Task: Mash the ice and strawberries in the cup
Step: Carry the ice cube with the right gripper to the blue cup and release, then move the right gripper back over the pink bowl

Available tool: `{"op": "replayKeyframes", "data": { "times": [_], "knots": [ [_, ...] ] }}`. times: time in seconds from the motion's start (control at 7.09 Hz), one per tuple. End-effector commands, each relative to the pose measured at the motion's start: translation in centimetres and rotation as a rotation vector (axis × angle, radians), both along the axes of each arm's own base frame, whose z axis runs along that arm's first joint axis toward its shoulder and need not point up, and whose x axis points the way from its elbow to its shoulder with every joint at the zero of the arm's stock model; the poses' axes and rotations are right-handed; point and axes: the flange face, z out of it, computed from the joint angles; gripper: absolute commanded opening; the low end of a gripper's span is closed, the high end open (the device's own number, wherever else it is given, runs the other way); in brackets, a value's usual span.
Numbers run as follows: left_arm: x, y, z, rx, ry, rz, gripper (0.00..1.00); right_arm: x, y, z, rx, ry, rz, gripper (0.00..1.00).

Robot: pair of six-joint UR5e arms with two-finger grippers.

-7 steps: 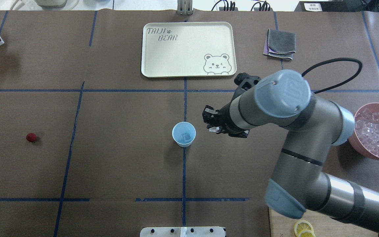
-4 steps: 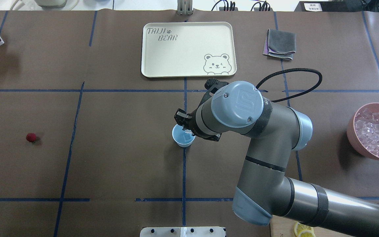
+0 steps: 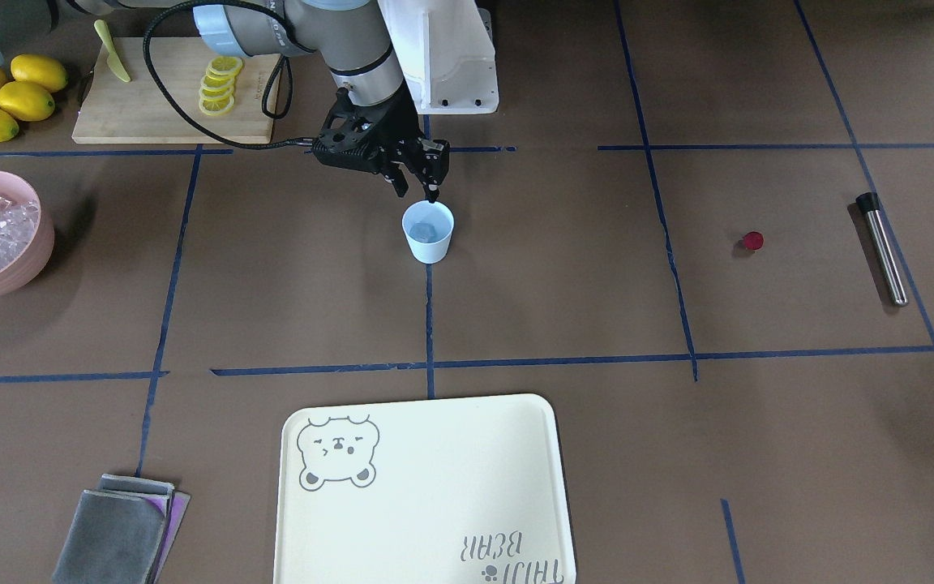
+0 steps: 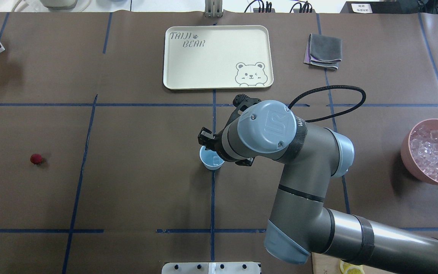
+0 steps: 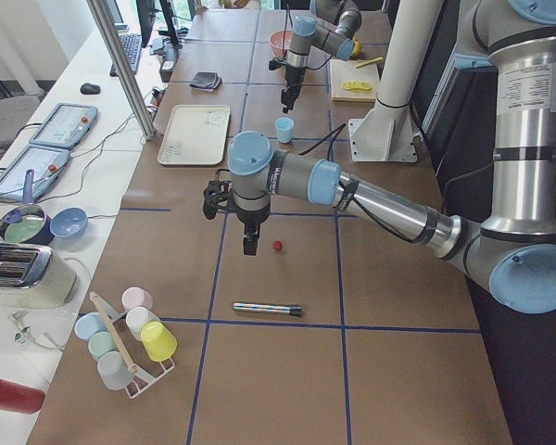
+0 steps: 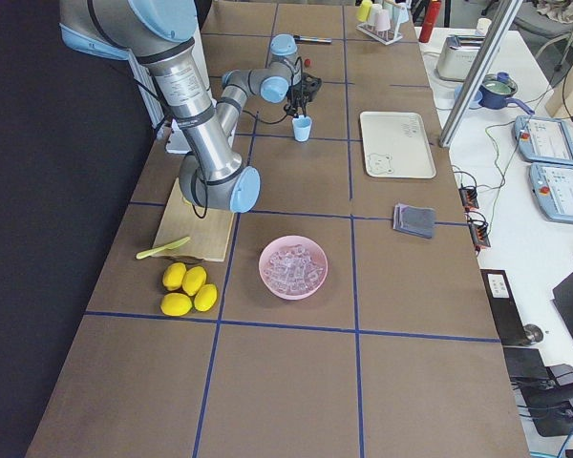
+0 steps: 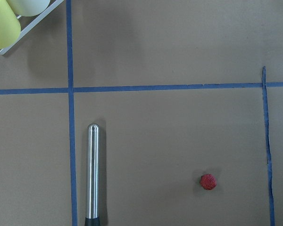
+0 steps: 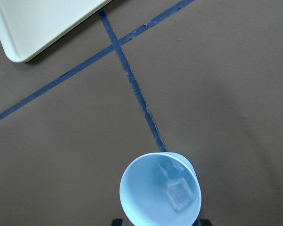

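Swung inward and now still, the right gripper [image 3: 417, 193] hangs with jaws apart and empty; of the left gripper [image 5: 249, 243] I cannot tell the jaws. The tray [image 4: 219, 57] reads "TAIJI BEAR". Just below the right gripper stands the cup [image 4: 209, 163], probably light and tippable, with glassy, likely slippery ice cubes [image 8: 178, 195] inside. The strawberry [image 4: 36, 159], well apart on the robot's left, looks soft: pinch gently across its middle.

In the front-facing view, the brown tabletop [image 3: 556, 284], gridded with blue tape [image 3: 428, 324], carries the cup [image 3: 430, 248] upper centre, the strawberry [image 3: 752, 240] and a steel rod [image 3: 882, 250] right, a cream tray [image 3: 434, 470] bottom centre, and a pink bowl [image 3: 25, 272] left.
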Motion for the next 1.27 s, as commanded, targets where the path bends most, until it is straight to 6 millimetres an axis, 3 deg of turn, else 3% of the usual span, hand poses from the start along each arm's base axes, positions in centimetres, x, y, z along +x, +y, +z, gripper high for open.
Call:
{"op": "replayKeyframes", "data": {
  "times": [0.0, 0.14, 0.28, 0.42, 0.56, 0.7, 0.99, 1.13],
  "knots": [
    [0.0, 0.1, -0.3, 0.005, 0.000, 0.000, 1.00, -0.1, 0.0, -0.3, 0.002, -0.005, 0.000, 0.84],
    [-0.1, 0.1, -0.3, 0.005, 0.000, -0.001, 1.00, 2.6, -2.1, -1.1, 0.003, -0.030, 0.030, 0.99],
    [-0.1, 0.1, -0.3, 0.005, 0.000, -0.001, 1.00, 6.3, -4.2, 0.7, -0.057, -0.044, 0.000, 0.99],
    [-0.1, 0.2, -0.1, 0.000, 0.000, -0.001, 1.00, 12.7, -5.6, 4.1, -0.108, -0.050, -0.008, 0.99],
    [-0.1, 0.2, 0.0, -0.001, 0.000, -0.001, 1.00, 18.0, -5.6, 8.7, -0.074, -0.008, -0.034, 0.99],
    [0.0, 0.4, 0.4, -0.010, -0.001, 0.000, 1.00, 21.8, -5.7, 13.9, -0.058, 0.063, -0.036, 0.99],
    [0.0, 0.4, 0.4, -0.010, -0.001, 0.000, 1.00, 28.0, -6.1, 22.4, -0.062, 0.181, -0.058, 0.98],
    [0.0, 0.4, 0.4, -0.009, -0.001, 0.000, 1.00, 32.1, -6.2, 26.6, -0.046, 0.223, -0.099, 0.98]
  ]
}}
